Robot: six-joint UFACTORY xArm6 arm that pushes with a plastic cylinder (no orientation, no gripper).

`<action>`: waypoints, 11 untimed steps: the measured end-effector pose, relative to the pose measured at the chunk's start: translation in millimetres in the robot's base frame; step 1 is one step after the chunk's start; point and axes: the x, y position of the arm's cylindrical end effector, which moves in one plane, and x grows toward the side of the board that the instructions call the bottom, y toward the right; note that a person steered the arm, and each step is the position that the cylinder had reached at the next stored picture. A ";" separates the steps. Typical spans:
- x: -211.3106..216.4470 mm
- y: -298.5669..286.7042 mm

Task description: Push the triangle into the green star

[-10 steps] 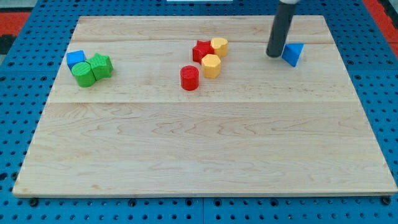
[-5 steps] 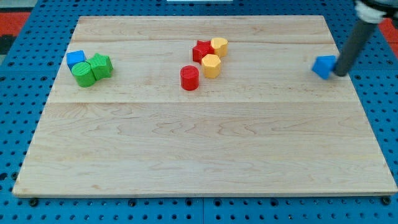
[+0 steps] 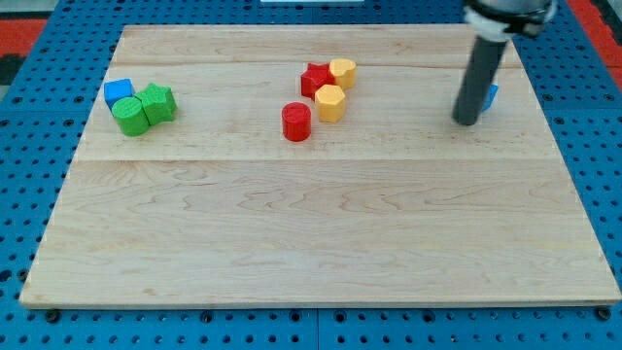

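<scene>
The blue triangle (image 3: 492, 95) lies near the board's right edge, mostly hidden behind my rod; only a blue sliver shows on the rod's right side. My tip (image 3: 466, 121) rests on the board just left of and below the triangle. The green star (image 3: 158, 102) sits far off at the view's left, touching a green cylinder (image 3: 129, 116) and next to a blue cube (image 3: 118, 91).
A cluster in the upper middle holds a red star (image 3: 315, 79), two yellow blocks (image 3: 342, 71) (image 3: 330, 101) and a red cylinder (image 3: 296, 122). The wooden board (image 3: 311, 243) lies on a blue pegboard.
My rod swung from the triangle's left side round to its right, then back left in front of it. The triangle slid right, then a little back left and up.
</scene>
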 end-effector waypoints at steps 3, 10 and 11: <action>-2.7 -38.4; -104.2 -127.4; -79.0 -125.2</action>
